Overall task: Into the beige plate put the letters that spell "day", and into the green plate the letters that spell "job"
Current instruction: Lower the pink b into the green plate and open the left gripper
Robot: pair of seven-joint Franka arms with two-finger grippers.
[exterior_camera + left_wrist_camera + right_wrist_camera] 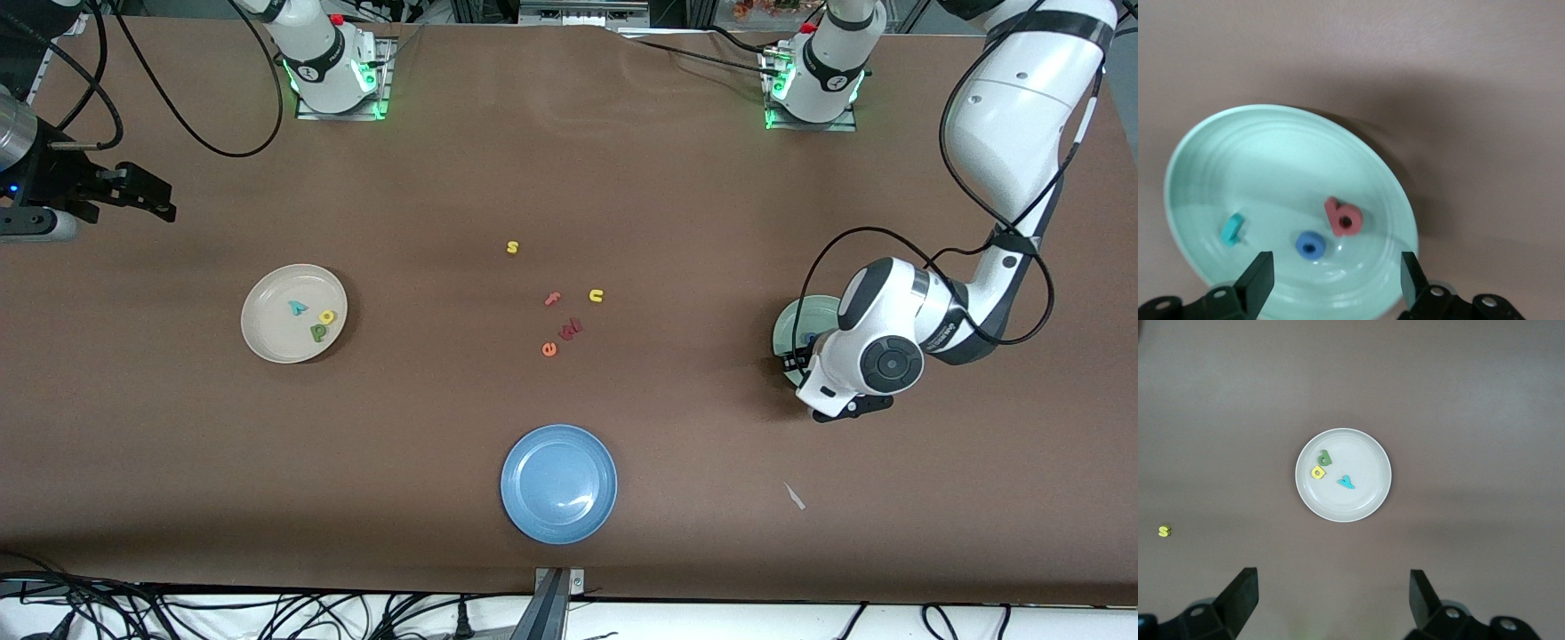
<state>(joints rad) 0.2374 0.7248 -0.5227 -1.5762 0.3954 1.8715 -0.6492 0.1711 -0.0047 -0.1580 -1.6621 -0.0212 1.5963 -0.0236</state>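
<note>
We see the left gripper [1335, 283] hovering over the green plate [1218, 153] with its fingers spread and holding nothing; inside lie the teal j [1232, 229], the blue o [1311, 245] and the salmon-pink b [1343, 217]. The right gripper [1333, 597], also released and empty, waits high at the right arm's end of the table. The beige plate [267, 338] there holds the green d [317, 332], the yellow a [327, 316] and the teal y [297, 308].
</note>
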